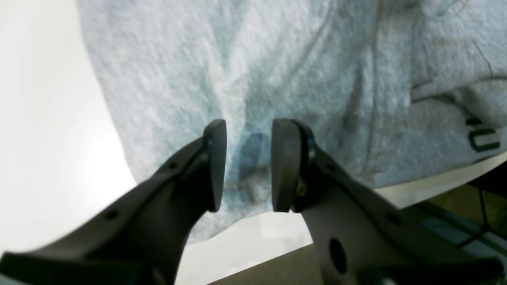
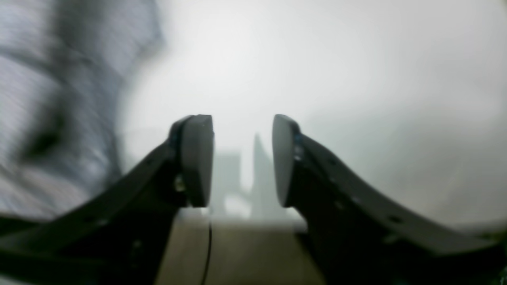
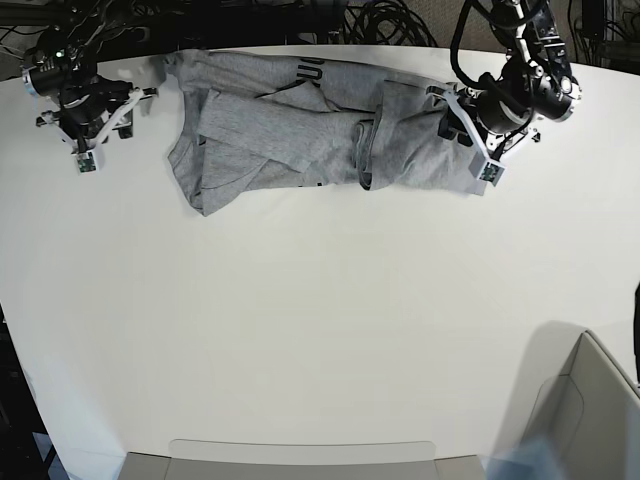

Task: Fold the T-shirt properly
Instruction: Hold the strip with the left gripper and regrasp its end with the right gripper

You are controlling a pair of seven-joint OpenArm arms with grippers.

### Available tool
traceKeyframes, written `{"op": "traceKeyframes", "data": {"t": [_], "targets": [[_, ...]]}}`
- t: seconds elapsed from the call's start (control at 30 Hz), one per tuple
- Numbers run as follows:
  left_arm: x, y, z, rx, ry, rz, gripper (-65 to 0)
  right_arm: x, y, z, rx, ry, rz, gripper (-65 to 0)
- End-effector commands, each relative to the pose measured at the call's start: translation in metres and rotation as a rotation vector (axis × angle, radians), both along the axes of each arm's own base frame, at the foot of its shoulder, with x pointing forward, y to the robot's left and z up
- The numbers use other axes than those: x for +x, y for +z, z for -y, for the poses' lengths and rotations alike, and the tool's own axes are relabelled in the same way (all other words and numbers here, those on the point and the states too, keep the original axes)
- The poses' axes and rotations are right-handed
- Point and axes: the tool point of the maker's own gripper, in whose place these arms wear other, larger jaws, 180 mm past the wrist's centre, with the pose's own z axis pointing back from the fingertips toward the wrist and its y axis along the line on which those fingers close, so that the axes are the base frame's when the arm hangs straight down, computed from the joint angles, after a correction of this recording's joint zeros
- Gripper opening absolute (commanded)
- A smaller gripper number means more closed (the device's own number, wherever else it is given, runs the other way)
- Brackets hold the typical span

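The heather-grey T-shirt (image 3: 300, 140) lies crumpled and partly folded over itself along the far side of the white table (image 3: 300, 320). Black lettering shows near its far edge (image 3: 308, 72). My left gripper (image 3: 455, 118) is at the shirt's right end. In the left wrist view it (image 1: 248, 166) is open, its jaws well above the grey cloth (image 1: 257, 71), with nothing between them. Lettering shows there at the right (image 1: 483, 138). My right gripper (image 3: 128, 105) is off the shirt's left end, apart from it. It (image 2: 242, 162) is open and empty over bare table, with blurred cloth (image 2: 59, 99) to its left.
A grey box (image 3: 590, 400) stands at the near right corner. A flat grey tray edge (image 3: 300, 455) runs along the near side. Cables (image 3: 380, 20) hang behind the table's far edge. The table edge (image 1: 435, 182) lies close to my left gripper.
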Motion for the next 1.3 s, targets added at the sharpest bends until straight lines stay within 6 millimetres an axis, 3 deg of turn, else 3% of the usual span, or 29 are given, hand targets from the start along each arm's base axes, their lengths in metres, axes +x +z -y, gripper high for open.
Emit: {"op": "traceKeyframes", "data": {"t": [0.0,0.07,0.2,0.33,0.4,0.53,0.7,0.87,1.13,1.27], "targets": [[0.007,0.008,0.002,-0.008,-0.003,0.039,-45.9,0.008,0.013,0.009,-0.03,0.019,0.037,-35.8],[0.007,0.008,0.003,-0.008,-0.004,0.039,-45.9,0.009,0.021,0.021,-0.042,0.018,0.054,-32.1],[0.007,0.008,0.003,-0.008,-0.006,0.037,-45.9,0.007,0.029,0.026,0.029,-0.026,0.124,-31.8],[0.007,0.008,0.005,-0.014,-0.007,0.038,-45.9,0.009,0.013,0.02,0.14,-0.06,0.129,-31.8],[0.007,0.008,0.005,-0.014,-0.007,0.038,-45.9,0.006,-0.005,0.015,0.205,-0.075,0.093,-31.8],[0.006,0.007,0.004,-0.01,-0.007,0.034,-45.9,-0.003,-0.044,-0.008,0.343,-0.069,-0.006,-31.8],[0.005,0.007,0.004,-0.011,-0.007,0.033,-45.9,-0.016,-0.068,-0.031,0.411,-0.032,-0.093,-31.9],[0.005,0.007,0.004,-0.011,-0.007,0.033,-45.9,-0.016,-0.073,-0.052,0.46,-0.01,-0.104,-31.9],[0.005,0.006,0.005,-0.014,-0.008,0.031,-45.9,-0.016,-0.064,-0.113,0.673,0.093,-0.056,-31.9],[0.005,0.006,0.005,-0.012,-0.008,0.031,-45.9,-0.014,-0.061,-0.122,0.707,0.109,-0.046,-31.9]]}}
